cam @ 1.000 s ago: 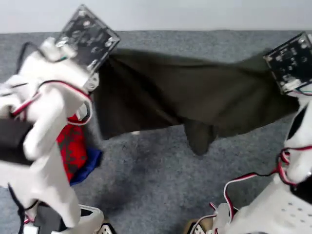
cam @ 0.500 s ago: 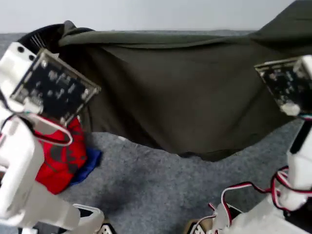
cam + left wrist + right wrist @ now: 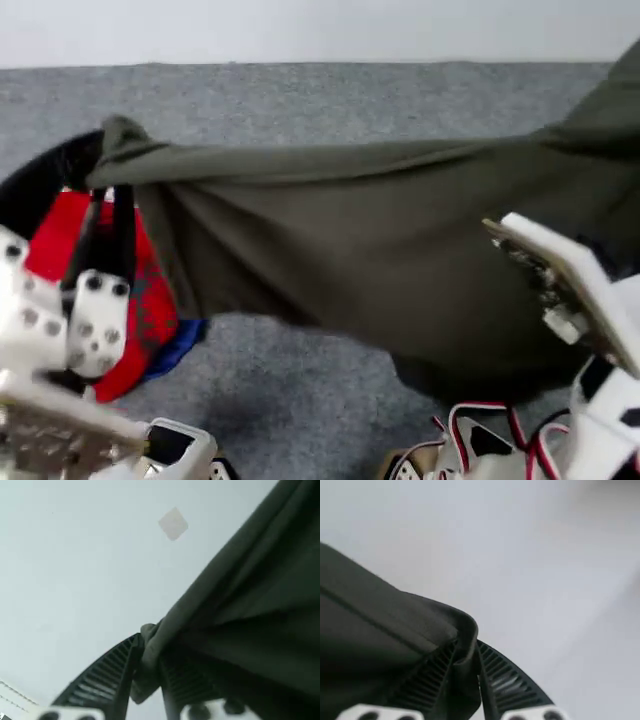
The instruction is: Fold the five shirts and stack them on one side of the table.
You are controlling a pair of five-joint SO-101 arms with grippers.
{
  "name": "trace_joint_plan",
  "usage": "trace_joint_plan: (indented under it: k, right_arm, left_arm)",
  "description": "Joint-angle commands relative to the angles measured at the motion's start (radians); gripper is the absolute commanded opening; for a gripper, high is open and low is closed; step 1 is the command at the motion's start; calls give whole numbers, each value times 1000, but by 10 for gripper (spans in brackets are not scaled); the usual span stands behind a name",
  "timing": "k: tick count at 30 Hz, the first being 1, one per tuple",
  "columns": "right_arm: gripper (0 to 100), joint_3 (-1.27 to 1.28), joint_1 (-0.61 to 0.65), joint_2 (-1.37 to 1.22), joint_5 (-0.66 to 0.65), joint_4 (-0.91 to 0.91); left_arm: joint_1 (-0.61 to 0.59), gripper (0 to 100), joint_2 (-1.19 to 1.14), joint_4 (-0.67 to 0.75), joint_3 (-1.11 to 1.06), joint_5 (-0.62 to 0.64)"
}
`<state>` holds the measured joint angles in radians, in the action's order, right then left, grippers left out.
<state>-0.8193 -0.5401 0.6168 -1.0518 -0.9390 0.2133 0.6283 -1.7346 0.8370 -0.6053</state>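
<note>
The left gripper (image 3: 146, 647) is clamped on a bunched corner of the olive shirt (image 3: 360, 250). The cloth is nipped between its ribbed pads (image 3: 107, 672), and only a small nub pokes out beyond the tips. The right gripper (image 3: 467, 652) is closed on a folded edge of the same shirt, also right at its tips.

Both holds look shallow. The top edge is pulled into a fairly straight line between the two grippers, so any further spreading apart would probably drag the fabric out of one of them. That side would then drop and the shirt would land in a heap.

Below the grippers the shirt hangs as a wide sheet. Its lowest part sags toward the counter (image 3: 300, 400) under the right gripper, and I cannot tell whether it touches.

Under the left gripper lies a red shirt (image 3: 150, 310) on top of a blue garment (image 3: 182, 345), just beside the hanging cloth. A sideways sweep, or a lowering that drifts that way, could catch this pile and rumple it.

If the two grippers come down unevenly, the shirt would likely settle skewed or creased, which would spoil the fold.
</note>
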Motion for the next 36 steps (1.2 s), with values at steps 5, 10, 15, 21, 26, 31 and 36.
trace_joint_plan:
  k: [5,10,15,21,26,31,36]
  right_arm:
    - [10,31,28,-53,-12,-77]
    - [10,123,157,-136,-92,-196]
    - [9,221,232,-223,-91,-228]
    - [9,327,294,-348,-91,-156]
    - [9,382,321,-473,-91,-7]
    - [9,393,329,-615,-91,160]
    - [9,391,329,-753,-94,344]
  left_arm:
    - [12,13,89,-21,-346,-11]
    - [9,13,89,55,-618,-87]
    - [-23,13,87,302,-929,-103]
    - [-74,13,0,638,-1202,-103]
    - [-83,13,-207,807,-1219,-114]
    - [-83,13,-465,901,-1119,-201]
    - [-106,13,-736,898,-888,-245]
